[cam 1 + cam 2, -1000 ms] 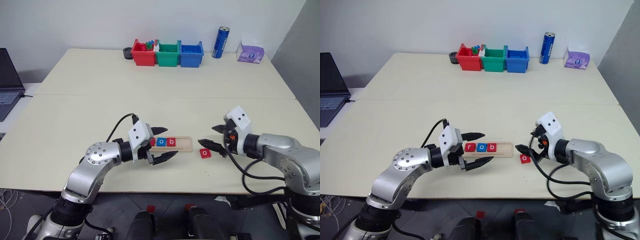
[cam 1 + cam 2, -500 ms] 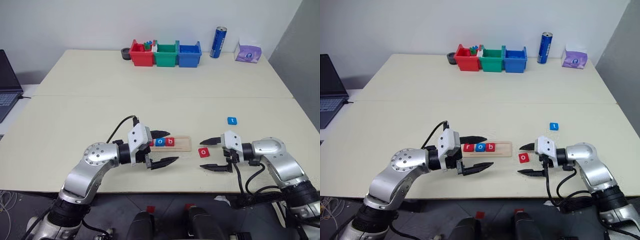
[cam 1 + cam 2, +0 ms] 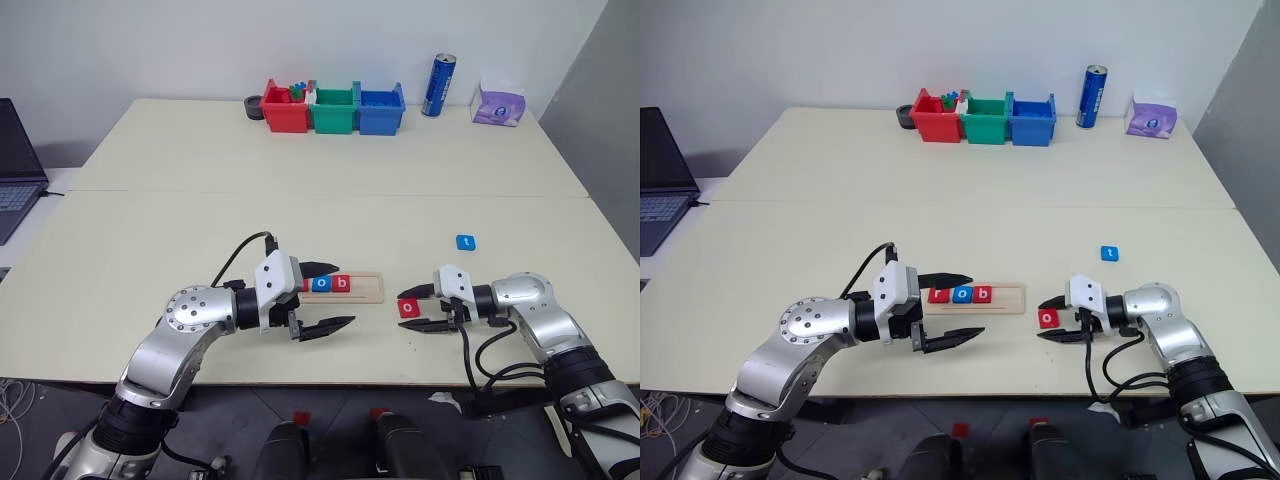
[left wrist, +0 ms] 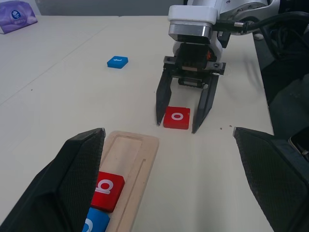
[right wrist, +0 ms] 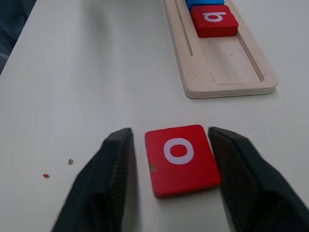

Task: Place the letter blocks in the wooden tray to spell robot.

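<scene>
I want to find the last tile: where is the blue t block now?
The blue t block lies alone on the table's right side, beyond the right hand and the red o block.

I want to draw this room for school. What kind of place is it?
Probably a robot lab or workroom, not a home. Two pale tables stand pushed together by a bare wall, with sorting bins of small parts at the back, a laptop at one side, and letter blocks laid out for practice.
</scene>
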### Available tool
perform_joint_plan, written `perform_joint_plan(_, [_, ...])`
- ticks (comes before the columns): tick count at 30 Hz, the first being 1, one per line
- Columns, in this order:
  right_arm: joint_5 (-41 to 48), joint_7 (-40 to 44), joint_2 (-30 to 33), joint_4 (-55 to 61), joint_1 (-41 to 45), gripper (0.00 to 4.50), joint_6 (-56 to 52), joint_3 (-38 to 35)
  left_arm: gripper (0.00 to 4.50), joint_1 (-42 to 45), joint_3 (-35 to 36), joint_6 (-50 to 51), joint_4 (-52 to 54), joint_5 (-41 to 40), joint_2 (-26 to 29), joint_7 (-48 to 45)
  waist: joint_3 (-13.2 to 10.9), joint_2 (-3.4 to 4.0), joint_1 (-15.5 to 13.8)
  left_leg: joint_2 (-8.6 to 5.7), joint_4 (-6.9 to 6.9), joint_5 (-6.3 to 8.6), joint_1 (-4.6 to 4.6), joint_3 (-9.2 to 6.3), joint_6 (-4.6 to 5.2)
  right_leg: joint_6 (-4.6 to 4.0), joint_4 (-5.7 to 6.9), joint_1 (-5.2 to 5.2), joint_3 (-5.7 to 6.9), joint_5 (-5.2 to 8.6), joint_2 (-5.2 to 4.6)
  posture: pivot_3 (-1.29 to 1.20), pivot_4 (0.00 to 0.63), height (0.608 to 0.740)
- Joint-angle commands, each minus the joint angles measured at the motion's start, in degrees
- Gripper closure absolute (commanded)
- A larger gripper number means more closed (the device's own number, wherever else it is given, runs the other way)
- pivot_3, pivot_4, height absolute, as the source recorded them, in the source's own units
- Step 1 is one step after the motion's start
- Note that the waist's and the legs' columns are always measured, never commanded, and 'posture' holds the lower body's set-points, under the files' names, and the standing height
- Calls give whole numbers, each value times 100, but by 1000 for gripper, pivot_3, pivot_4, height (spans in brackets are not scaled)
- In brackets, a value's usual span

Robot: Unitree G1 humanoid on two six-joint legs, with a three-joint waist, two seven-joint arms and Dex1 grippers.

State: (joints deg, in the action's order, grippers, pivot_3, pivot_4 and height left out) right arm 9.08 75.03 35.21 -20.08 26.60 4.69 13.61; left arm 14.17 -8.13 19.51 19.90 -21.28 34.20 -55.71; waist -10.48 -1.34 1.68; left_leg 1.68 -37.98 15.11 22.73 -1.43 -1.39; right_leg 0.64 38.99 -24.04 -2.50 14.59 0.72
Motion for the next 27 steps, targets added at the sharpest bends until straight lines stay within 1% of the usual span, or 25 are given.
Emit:
perform_joint_plan(1, [-7,29,77,40,55,3056,78,-120,0,69,27,-33,110,-27,7,3,0,0,0,0,0,0,0,0,0,0,0,0,0,0,0,0,150,740])
perform_joint_plan(5, [62,-6,113,254,110,3052,-127,-179,0,119,85,-24,47,-75,12,-22,0,0,-1,0,-1,0,0,-1,0,0,0,1,0,0,0,0,150,740])
perform_joint_plan(7, [160,-106,50,503,233,3051,-401,-229,0,154,193,-50,-45,-114,68,-72,0,0,-2,0,-1,0,0,0,0,0,1,0,0,0,0,0,150,740])
perform_joint_plan(11, [309,-399,-284,1010,595,3051,-1123,-206,0,222,554,-166,-380,-227,329,-307,-1,2,54,5,-1,0,-4,0,0,-2,8,-1,-1,-1,4,0,150,740])
perform_joint_plan(13, [269,-566,-619,1046,838,3051,-1377,-64,0,167,800,-393,-710,-223,650,-630,-1,2,66,10,2,0,-9,-5,0,-5,9,-1,2,-2,11,0,150,740])
perform_joint_plan(15, [162,-644,-834,937,967,3051,-1401,32,0,126,931,-583,-975,-216,839,-841,-1,3,56,15,5,0,-10,-8,0,-12,10,-2,7,0,17,0,150,740])
perform_joint_plan(18, [-84,-673,-1020,516,1084,3051,-1128,190,0,146,981,-770,-1278,-156,988,-1054,-2,3,1,13,6,0,-6,-5,0,-14,6,-2,9,1,12,0,150,740])
perform_joint_plan(21, [-203,-703,-1132,272,1148,3051,-973,266,0,195,1007,-834,-1377,-148,1028,-1121,-2,2,-55,0,-1,0,10,-5,0,-13,-1,-4,14,1,-9,0,150,740])
perform_joint_plan(27, [-389,-692,-1238,-120,1237,3051,-698,352,0,199,1022,-786,-1287,-149,1028,-1070,-2,2,-26,-4,-3,0,10,1,0,-3,0,-4,10,-5,-25,0,150,740])
